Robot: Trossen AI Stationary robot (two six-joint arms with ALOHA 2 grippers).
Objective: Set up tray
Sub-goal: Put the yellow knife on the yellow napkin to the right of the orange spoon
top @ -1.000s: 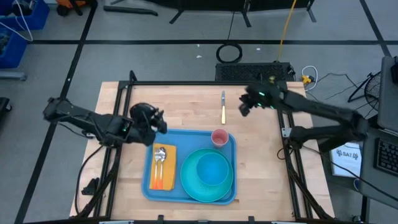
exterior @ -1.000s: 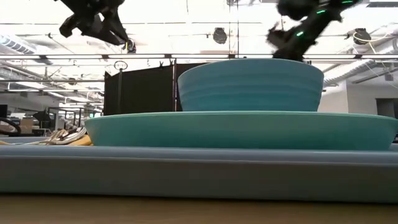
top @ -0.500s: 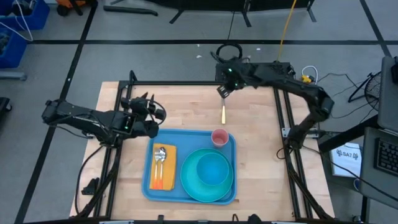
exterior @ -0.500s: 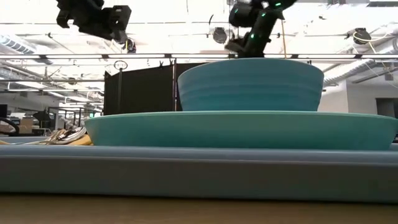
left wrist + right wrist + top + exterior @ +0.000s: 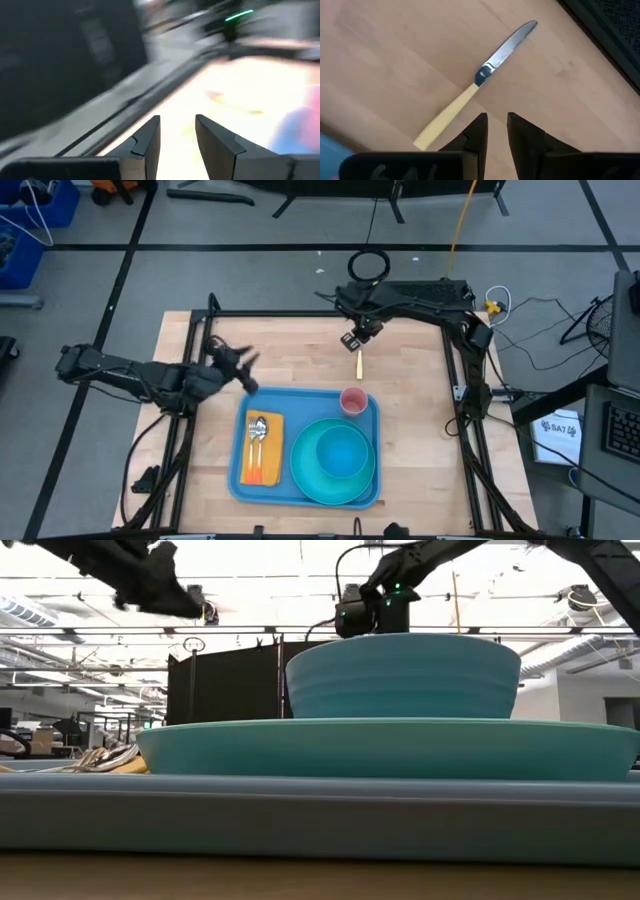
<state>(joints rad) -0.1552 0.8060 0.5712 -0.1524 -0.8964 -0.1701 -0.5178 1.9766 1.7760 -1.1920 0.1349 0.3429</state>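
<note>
Right gripper (image 5: 494, 131) hovers above knife (image 5: 475, 84) near surface's far edge, jaws narrowly parted, empty. Judgement: widen, straddle yellow handle, descend squarely. Left gripper (image 5: 176, 132) swings near tray (image 5: 305, 445), jaws slightly apart, probably empty.

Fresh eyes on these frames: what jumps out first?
The blue tray at the table's near middle, carrying a turquoise plate with a bowl, a pink cup and cutlery on an orange napkin. Beyond it a knife lies alone on the wood, the right end effector hovering above.
</note>
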